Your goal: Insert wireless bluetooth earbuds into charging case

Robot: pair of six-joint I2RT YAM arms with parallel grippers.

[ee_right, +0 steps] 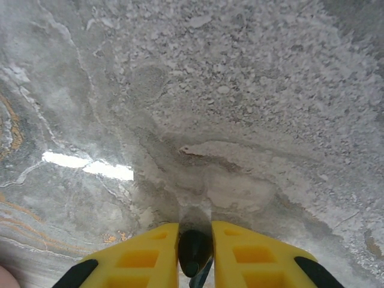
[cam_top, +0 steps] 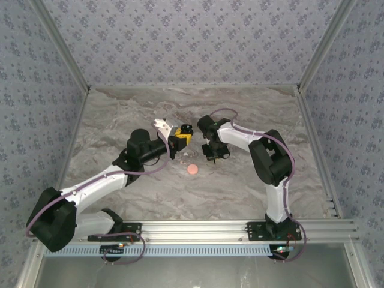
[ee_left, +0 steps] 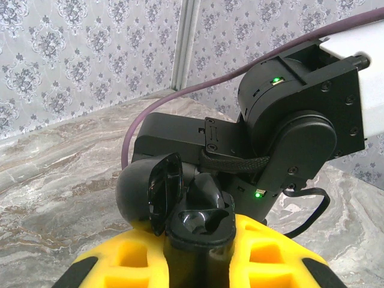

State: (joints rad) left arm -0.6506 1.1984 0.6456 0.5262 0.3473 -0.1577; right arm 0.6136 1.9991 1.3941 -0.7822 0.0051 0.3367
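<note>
My left gripper [ee_left: 198,243] is shut on the black charging case [ee_left: 201,223], held upright between the yellow fingers [ee_left: 129,259] with its lid [ee_left: 157,191] swung open to the left. The near socket of the case is empty. A rounded black piece [ee_left: 211,191] that looks like an earbud sits in the far socket. In the top view the left gripper [cam_top: 179,142] holds the case [cam_top: 187,128] above mid-table. My right gripper [ee_right: 195,229] is shut on a small black earbud [ee_right: 195,253] close above the marble. In the top view the right gripper [cam_top: 211,157] points down, just right of the case.
A small pink round disc [cam_top: 191,170] lies on the marble table [cam_top: 240,192] in front of both grippers. The right arm's black wrist [ee_left: 288,120] stands close behind the open case. Patterned walls close in the table on three sides.
</note>
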